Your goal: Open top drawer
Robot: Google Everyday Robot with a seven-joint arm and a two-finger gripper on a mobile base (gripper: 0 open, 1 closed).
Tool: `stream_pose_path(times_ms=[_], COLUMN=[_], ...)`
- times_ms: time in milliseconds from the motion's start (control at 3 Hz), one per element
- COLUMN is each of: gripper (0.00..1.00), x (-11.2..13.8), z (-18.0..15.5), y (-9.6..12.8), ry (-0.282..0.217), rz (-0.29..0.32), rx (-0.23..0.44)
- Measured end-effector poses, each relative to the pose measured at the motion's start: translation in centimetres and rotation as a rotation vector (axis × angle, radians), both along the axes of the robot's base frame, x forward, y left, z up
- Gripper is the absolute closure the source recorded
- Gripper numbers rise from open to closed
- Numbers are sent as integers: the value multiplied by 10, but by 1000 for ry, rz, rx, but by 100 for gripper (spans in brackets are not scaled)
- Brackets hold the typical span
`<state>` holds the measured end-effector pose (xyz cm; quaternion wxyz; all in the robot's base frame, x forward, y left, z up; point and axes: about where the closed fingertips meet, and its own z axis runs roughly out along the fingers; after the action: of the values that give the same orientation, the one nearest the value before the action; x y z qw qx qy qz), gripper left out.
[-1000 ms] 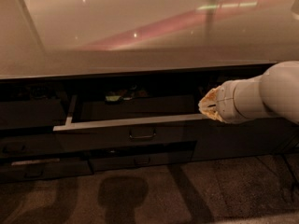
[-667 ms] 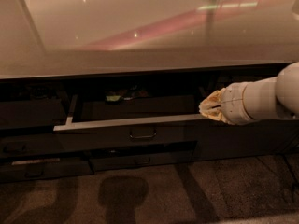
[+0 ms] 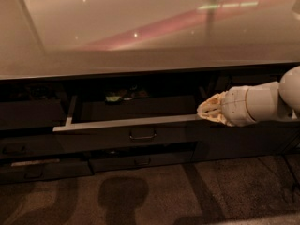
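Note:
The top drawer is a wide dark grey drawer under the counter, pulled out partway. Its pale top edge runs from left to right and its small rectangular pull handle sits at the middle of the front. Some small items lie in its dark interior. My gripper is at the end of the white arm coming in from the right. It sits at the right end of the drawer's top edge, level with it.
A glossy counter top overhangs the drawers. A shorter drawer lies below the top one, and another narrow one is at the lower left. Carpeted floor lies in front.
The wrist has turned a little. The gripper stays at the drawer's right end and the drawer's opening looks the same.

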<state>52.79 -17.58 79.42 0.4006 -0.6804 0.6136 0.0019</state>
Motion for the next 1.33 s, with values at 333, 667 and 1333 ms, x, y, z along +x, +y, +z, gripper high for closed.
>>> stream_pose_path(times_ms=[333, 667, 1333], gripper=[100, 100, 100], x=[14, 41, 31], z=[-14, -46, -53], y=[-6, -25, -35], ry=[38, 131, 143], rz=[-33, -112, -144], rx=[-18, -46, -23])
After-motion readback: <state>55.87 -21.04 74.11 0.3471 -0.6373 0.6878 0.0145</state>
